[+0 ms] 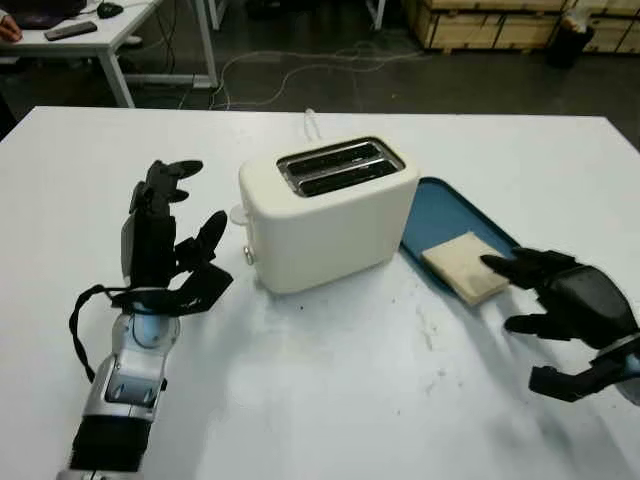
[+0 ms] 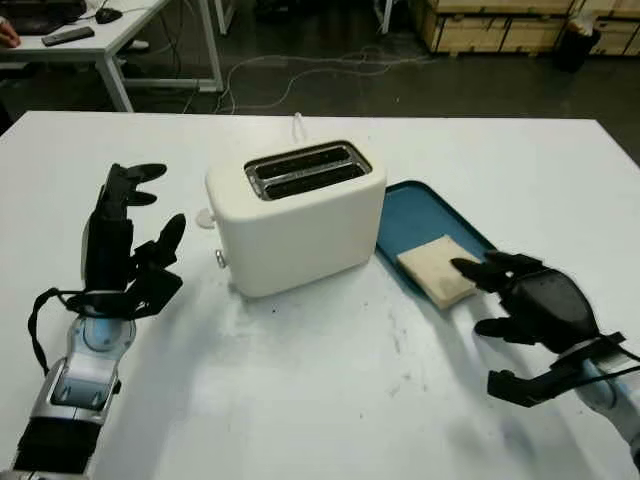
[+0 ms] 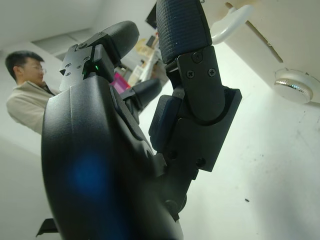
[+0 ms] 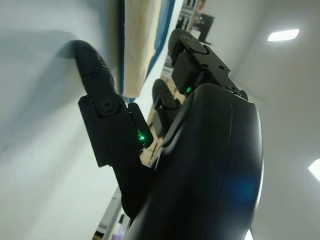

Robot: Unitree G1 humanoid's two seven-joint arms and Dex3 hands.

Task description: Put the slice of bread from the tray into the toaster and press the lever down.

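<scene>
One slice of bread [image 1: 465,266] lies flat on the blue tray [image 1: 440,205], at the tray's near end, toward the right edge of the white surface [image 1: 330,390]. My right robot hand [image 1: 560,300] holds nothing and is open; one fingertip reaches just over the slice's near right corner, though I cannot tell whether it touches. The cream toaster [image 1: 325,215] stands just left of the tray, mid-surface, both slots bare. My left robot hand [image 1: 165,245] is raised upright, open and holding nothing, beside the toaster's left end.
</scene>
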